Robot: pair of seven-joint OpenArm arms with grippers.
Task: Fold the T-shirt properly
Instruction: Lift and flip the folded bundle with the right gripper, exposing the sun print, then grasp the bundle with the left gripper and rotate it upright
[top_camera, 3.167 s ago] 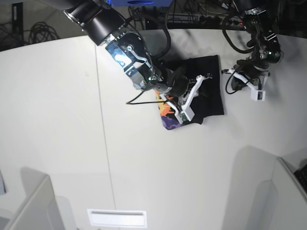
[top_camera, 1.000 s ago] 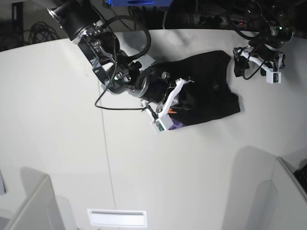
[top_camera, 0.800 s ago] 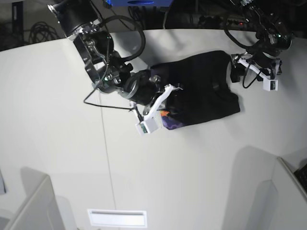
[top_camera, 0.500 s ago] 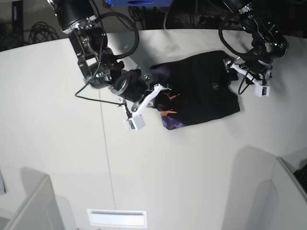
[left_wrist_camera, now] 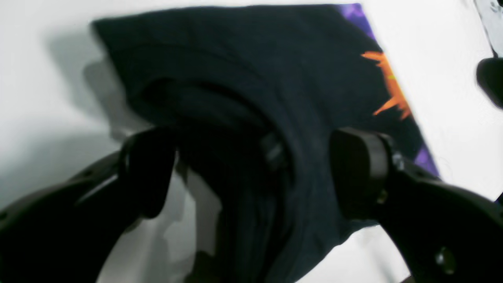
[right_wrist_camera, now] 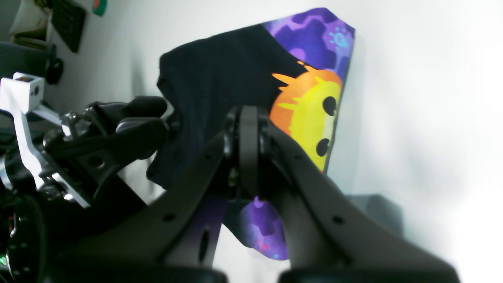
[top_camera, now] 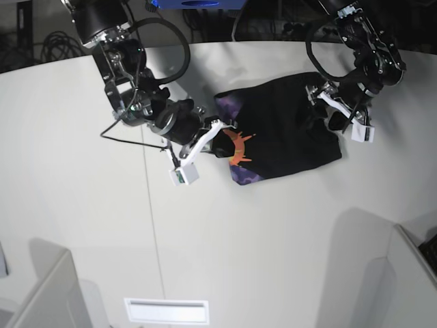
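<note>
rumpled black cloth t-shirt (top_camera: 287, 130)

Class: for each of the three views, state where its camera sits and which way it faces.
Base: overhead, looking down on the table; both arms show.
Left wrist: behind the open left gripper, looking along it at the T-shirt.
Right wrist: behind the shut right gripper, facing the sun face print.
All three share the T-shirt.
</note>
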